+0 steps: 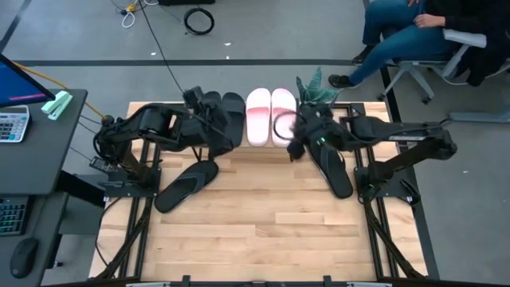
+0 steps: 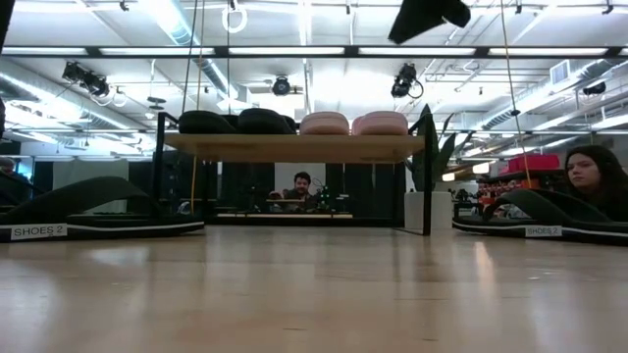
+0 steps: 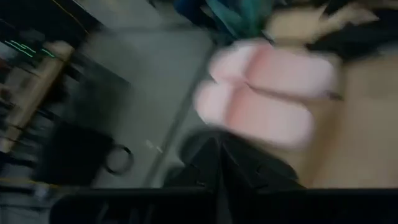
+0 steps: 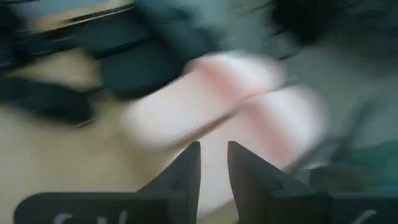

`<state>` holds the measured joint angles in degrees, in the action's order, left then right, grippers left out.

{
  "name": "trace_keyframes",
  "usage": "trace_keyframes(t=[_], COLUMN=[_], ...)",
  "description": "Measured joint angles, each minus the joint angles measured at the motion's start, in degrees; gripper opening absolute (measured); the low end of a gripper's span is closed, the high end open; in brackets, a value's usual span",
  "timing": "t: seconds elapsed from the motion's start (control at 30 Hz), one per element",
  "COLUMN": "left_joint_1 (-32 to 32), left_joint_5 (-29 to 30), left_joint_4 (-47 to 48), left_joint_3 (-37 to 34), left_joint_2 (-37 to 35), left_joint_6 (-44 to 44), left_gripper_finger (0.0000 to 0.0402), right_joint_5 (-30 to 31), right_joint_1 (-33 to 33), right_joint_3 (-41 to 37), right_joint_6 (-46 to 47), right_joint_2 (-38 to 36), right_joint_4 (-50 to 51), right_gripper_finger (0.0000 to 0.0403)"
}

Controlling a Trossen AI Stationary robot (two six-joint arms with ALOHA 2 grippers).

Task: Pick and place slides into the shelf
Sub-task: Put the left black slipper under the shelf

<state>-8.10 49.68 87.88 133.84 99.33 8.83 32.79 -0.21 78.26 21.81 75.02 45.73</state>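
Note:
The shelf (image 2: 294,147) stands at the table's far edge. On its plank two black slides (image 1: 225,115) and two pale pink slides (image 1: 269,115) lie side by side on their soles. One black flip-flop (image 1: 185,185) lies flat on the table near the left arm, and another (image 1: 336,169) lies near the right arm. My left gripper (image 1: 198,102) hovers at the black slides' left side. My right gripper (image 4: 213,163) is open by a narrow gap, empty, above the near end of the right pink slide (image 4: 205,99).
A potted plant (image 1: 317,86) stands at the shelf's right end. A desk with a calculator (image 1: 14,123) stands to the left of the table. A seated person (image 1: 406,36) is beyond the far right corner. Bare wood (image 1: 263,223) fills the table's near half.

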Motion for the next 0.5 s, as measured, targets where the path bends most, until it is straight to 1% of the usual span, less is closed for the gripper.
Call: trace_keyframes(t=[0.03,0.07,0.1,0.13,0.23,0.27,0.3,0.33,0.4,0.47,0.5], left_joint_1=[-0.3,-0.5,-0.7,-1.2,-3.3,-4.4,-5.8,-7.1,-9.9,-12.5,-13.9], left_joint_5=[-2.3,-5.1,-8.8,-14.2,-29.6,-33.0,-34.7,-35.1,-34.7,-34.5,-34.4], left_joint_4=[2.2,2.2,1.7,2.2,2.2,2.3,2.0,2.2,2.1,2.2,2.1], left_joint_3=[0.0,-0.4,-1.4,-2.3,-5.4,-6.9,-8.8,-10.8,-15.1,-19.9,-22.4], left_joint_2=[0.0,0.0,-0.2,-0.7,-1.8,-2.2,-2.4,-2.5,-2.5,-2.6,-2.7], left_joint_6=[2.3,4.8,6.7,8.4,11.6,11.7,11.6,11.6,12.0,13.7,15.4], left_gripper_finger=[0.0019,0.0016,0.0012,0.0009,0.0004,0.0004,0.0005,0.0006,0.0013,0.0018,0.0019], right_joint_5=[-3.5,-7.0,-10.0,-11.7,-12.8,-12.8,-12.7,-12.3,-11.0,-8.4,-6.0], right_joint_1=[1.4,3.1,5.1,7.4,15.6,18.3,20.8,23.5,28.1,32.0,33.7], right_joint_3=[0.0,0.0,0.0,0.0,-0.2,-0.8,-1.4,-2.2,-3.7,-5.0,-5.6], right_joint_6=[2.0,4.2,6.5,8.7,13.0,13.6,13.9,14.2,15.1,17.6,19.8], right_joint_2=[-0.6,-1.1,-1.3,-1.3,0.1,0.7,1.5,2.3,4.0,5.9,7.0], right_joint_4=[1.4,3.0,4.7,6.3,9.6,9.5,9.1,8.4,7.1,6.4,6.3], right_gripper_finger=[0.0082,0.0079,0.0075,0.0072,0.0061,0.0058,0.0055,0.0052,0.0047,0.0044,0.0043])
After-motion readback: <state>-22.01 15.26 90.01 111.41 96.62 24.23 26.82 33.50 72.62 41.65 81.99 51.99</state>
